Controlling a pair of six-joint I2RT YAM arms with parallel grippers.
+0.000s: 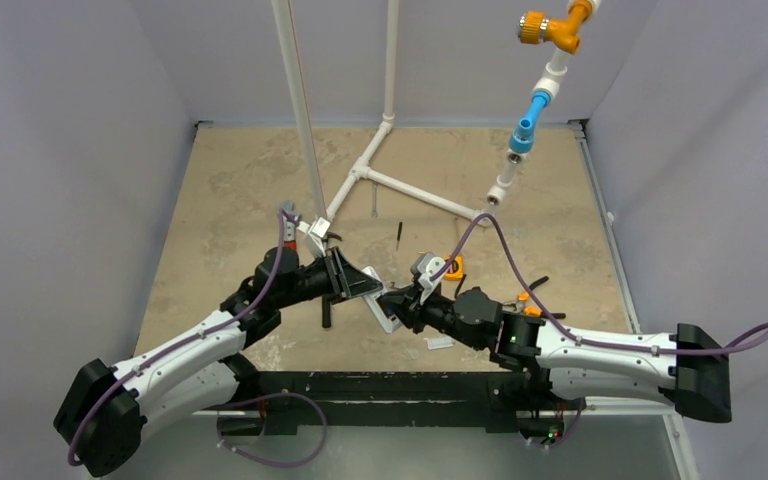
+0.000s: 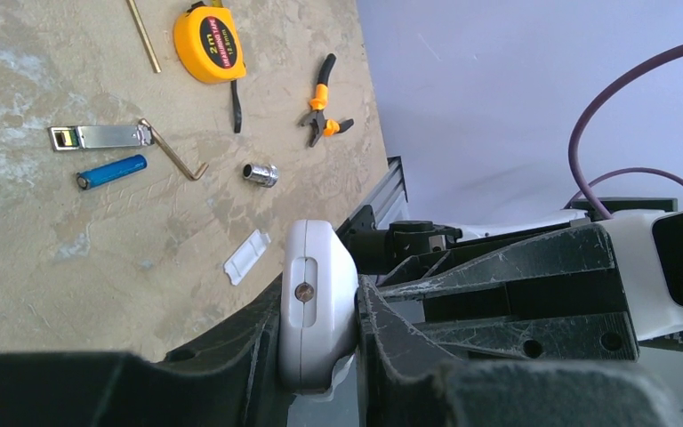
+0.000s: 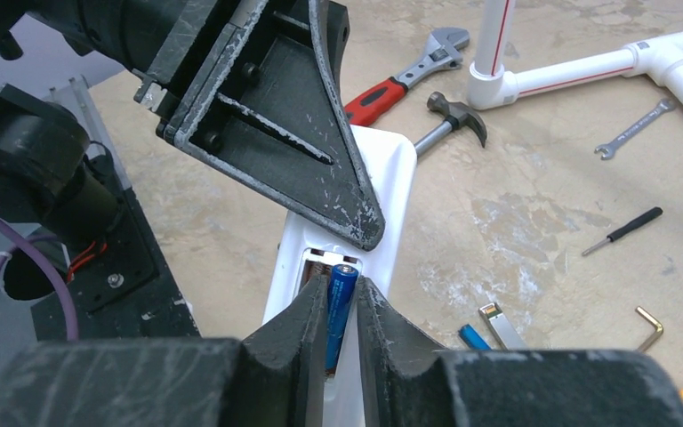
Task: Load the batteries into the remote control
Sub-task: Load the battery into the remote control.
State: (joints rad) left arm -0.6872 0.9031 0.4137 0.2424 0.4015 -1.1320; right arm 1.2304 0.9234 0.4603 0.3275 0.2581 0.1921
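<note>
Now the left gripper [image 2: 320, 351] squeezes the remote control [image 3: 393, 178] tight. The right gripper [image 3: 342, 331] pinches a blue battery [image 3: 342, 286] at the slot [image 3: 314, 267]; next, I think, push it down flat.

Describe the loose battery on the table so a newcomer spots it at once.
In the left wrist view, find the yellow tape measure on the table. Down and left of it, just below a flat silver plate, lies the battery. It is the only blue cylinder; the nearby socket is stubby and silver.
</note>
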